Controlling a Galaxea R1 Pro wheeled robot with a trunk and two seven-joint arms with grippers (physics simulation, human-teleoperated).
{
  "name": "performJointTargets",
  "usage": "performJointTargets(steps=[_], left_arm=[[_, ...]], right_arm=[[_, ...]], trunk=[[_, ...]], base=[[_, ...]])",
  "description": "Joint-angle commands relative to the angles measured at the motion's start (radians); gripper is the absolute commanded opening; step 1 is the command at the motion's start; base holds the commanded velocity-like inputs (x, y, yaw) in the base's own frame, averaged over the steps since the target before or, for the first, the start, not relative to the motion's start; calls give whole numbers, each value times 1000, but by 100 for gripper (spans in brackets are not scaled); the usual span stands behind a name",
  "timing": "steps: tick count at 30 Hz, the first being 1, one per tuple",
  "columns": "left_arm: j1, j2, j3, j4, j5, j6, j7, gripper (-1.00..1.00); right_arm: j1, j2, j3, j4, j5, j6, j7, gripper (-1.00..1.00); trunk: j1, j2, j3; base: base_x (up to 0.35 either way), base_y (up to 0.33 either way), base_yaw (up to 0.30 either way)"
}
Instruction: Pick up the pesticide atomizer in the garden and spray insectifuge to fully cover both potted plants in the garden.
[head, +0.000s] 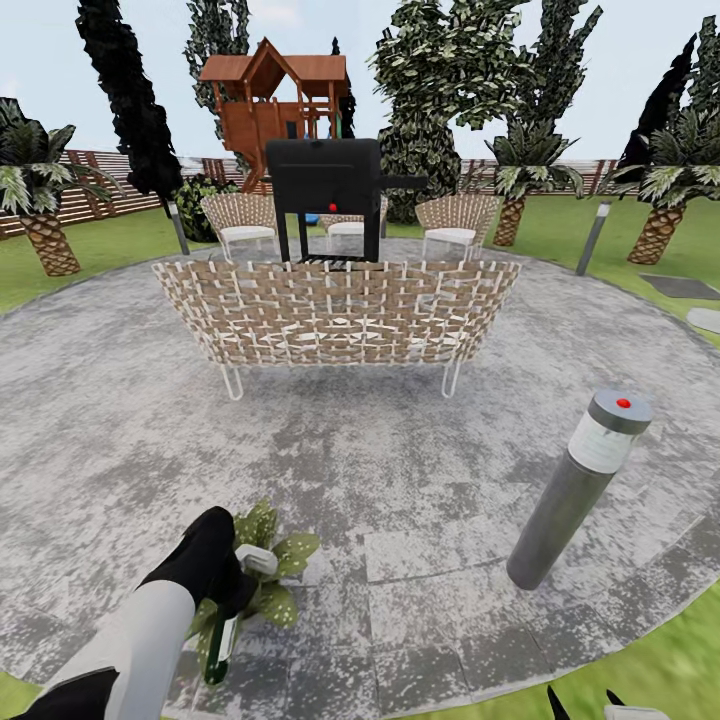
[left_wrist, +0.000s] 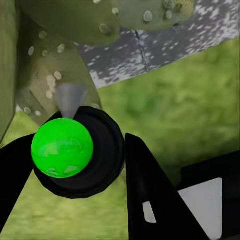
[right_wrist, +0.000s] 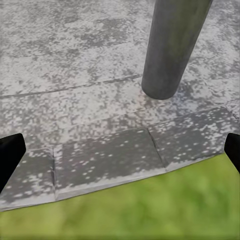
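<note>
My left gripper (head: 236, 598) is shut on the pesticide atomizer (head: 220, 640), a slim dark green bottle hanging tilted with its whitish trigger head (head: 256, 560) uppermost. It sits right over one potted plant (head: 278, 562), a low rosette of spotted olive leaves at the patio's near edge. In the left wrist view the black fingers (left_wrist: 150, 200) flank the atomizer's dark round end with a bright green ball (left_wrist: 62, 147), and the plant's leaves (left_wrist: 75, 25) lie just beyond. The second plant is out of view. My right gripper (right_wrist: 120, 155) is open over the patio edge; its fingertips (head: 556, 703) peek in low right.
A grey bollard lamp (head: 580, 490) leans on the patio at right, its base (right_wrist: 167, 60) close to my right gripper. A wicker sofa (head: 335, 312), a black grill (head: 325, 190) and chairs stand further back. Lawn (right_wrist: 125, 210) borders the round paved patio (head: 380, 470).
</note>
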Motion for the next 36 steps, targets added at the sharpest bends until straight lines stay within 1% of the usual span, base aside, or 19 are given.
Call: performJointTargets(steps=[1, 9, 17, 30, 34, 36], left_arm=[[0, -2, 7, -1, -11, 3, -9, -100], [-1, -5, 9, -1, -10, 4, -9, -100], [-4, -5, 8, -2, -9, 4, -9, -100], [-2, -2, 8, -1, -9, 4, -9, -100], [2, 4, 9, -1, -9, 4, -9, -100], [6, 12, 8, -2, -9, 3, -9, -100]], right_arm=[[-2, 0, -8, 0, 4, -4, 8, 100], [-2, 0, -9, 0, 4, -4, 8, 100], [-2, 0, -9, 0, 4, -4, 8, 100], [-2, 0, -8, 0, 4, -4, 8, 100], [-2, 0, -8, 0, 4, -4, 8, 100], [-2, 0, -8, 0, 4, -4, 8, 100]], trunk=[[0, 0, -1], [0, 0, -1], [0, 0, -1], [0, 0, -1], [0, 0, -1], [0, 0, -1]], base=[[0, 0, 0], [-23, 0, 0], [-309, 33, 0], [-188, 266, 0], [-195, 277, 0], [-206, 272, 0]])
